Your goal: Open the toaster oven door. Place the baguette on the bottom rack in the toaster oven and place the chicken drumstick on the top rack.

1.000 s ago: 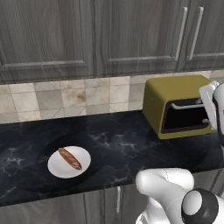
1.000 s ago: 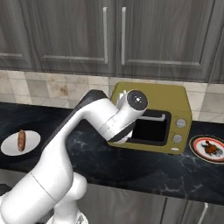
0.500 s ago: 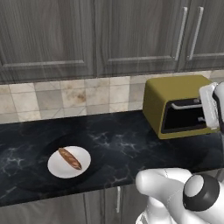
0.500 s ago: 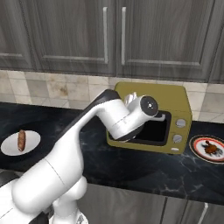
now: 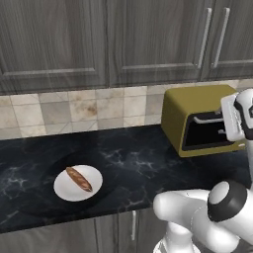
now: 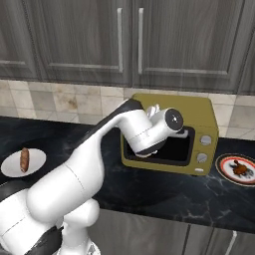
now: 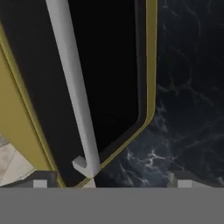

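Note:
The mustard-yellow toaster oven [image 5: 180, 106] [image 6: 199, 112] stands at the back of the counter. Its door [image 5: 210, 133] [image 7: 109, 65] looks upright against the oven, so both racks are hidden behind the dark glass. My gripper [image 5: 222, 121] [image 6: 183, 133] [image 7: 111, 181] is open right in front of the door. The end of the silvery bar handle [image 7: 74, 87] [image 5: 205, 118] lies between the fingertips, with nothing gripped. The baguette [image 5: 79, 179] [image 6: 24, 159] lies on a white plate [image 5: 64, 190] far to the left. The chicken drumstick [image 6: 240, 169] sits on a patterned plate [image 6: 226, 172] to the right of the oven.
Grey wall cabinets [image 5: 123, 39] hang above the tiled backsplash [image 5: 84, 108]. The black marble counter [image 5: 133, 158] stretches between the white plate and the oven. The oven's knobs [image 6: 204, 149] are at the right of its front.
The hand has moved a little further right along the oven front and closer to the handle. The plates and food have not moved.

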### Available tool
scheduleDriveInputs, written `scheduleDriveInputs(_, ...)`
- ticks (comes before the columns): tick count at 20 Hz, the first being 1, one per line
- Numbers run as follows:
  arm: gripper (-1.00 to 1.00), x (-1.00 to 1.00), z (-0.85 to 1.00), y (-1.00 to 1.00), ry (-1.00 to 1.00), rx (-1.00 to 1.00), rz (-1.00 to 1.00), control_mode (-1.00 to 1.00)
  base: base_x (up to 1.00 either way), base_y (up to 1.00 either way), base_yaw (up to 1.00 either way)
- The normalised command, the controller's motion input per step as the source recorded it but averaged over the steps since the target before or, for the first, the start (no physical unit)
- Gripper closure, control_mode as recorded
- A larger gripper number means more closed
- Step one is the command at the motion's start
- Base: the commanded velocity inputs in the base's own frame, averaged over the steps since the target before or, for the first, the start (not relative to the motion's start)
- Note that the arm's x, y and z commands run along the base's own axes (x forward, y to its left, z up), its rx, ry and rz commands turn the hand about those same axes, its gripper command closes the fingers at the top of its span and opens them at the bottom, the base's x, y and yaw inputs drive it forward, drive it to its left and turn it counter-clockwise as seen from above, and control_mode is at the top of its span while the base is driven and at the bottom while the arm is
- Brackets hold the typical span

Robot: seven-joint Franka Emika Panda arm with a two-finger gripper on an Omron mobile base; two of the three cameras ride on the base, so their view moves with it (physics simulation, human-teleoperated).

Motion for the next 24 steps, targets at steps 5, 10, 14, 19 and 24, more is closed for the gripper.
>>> scheduleDriveInputs(5,-1.00,0.15,-0.20,-0.15,0.00,0.00,0.00,-1.00,0.00,0.00,0.00)
scheduleDriveInputs(10,-1.00,0.13,-0.17,-0.10,0.00,0.00,0.06,-1.00,0.00,0.00,0.00)
scheduleDriveInputs(14,-1.00,0.25,-0.15,-0.12,0.00,0.00,0.07,-1.00,0.00,0.00,0.00)
scheduleDriveInputs(19,-1.00,0.21,-0.22,-0.10,0.00,0.00,0.06,-1.00,0.00,0.00,0.00)
scheduleDriveInputs(24,-1.00,0.26,-0.18,-0.07,0.00,0.00,0.03,-1.00,0.00,0.00,0.00)
